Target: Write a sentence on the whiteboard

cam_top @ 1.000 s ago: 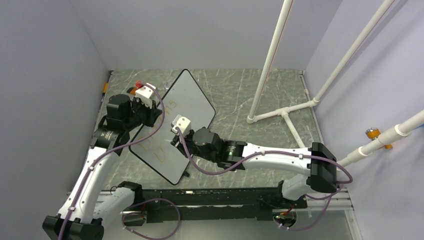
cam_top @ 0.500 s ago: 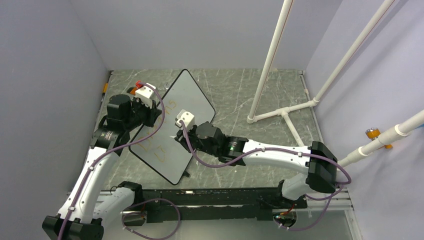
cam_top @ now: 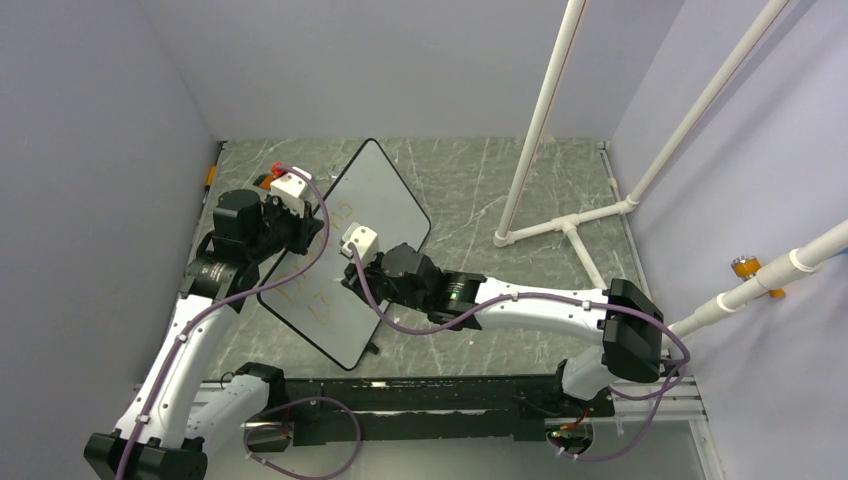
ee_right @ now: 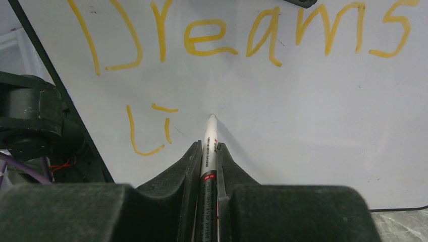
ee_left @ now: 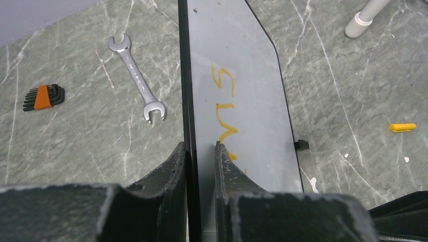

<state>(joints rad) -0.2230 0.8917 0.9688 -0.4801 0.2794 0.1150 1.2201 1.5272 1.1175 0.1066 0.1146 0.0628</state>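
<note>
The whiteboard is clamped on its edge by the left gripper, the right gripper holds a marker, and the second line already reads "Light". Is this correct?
Not quite: the second line reads only "Li" so far, as the right wrist view shows. The rest holds: the left gripper clamps the whiteboard on its edge, and the right gripper holds a marker.

One overhead, two wrist close-ups.
Top camera looks down over the whole surface (cam_top: 480,190); wrist cameras sight close along the left claw (ee_left: 199,147) at the whiteboard (ee_left: 252,75) edge and the right claw (ee_right: 208,146) at its face; all three share it.
</note>
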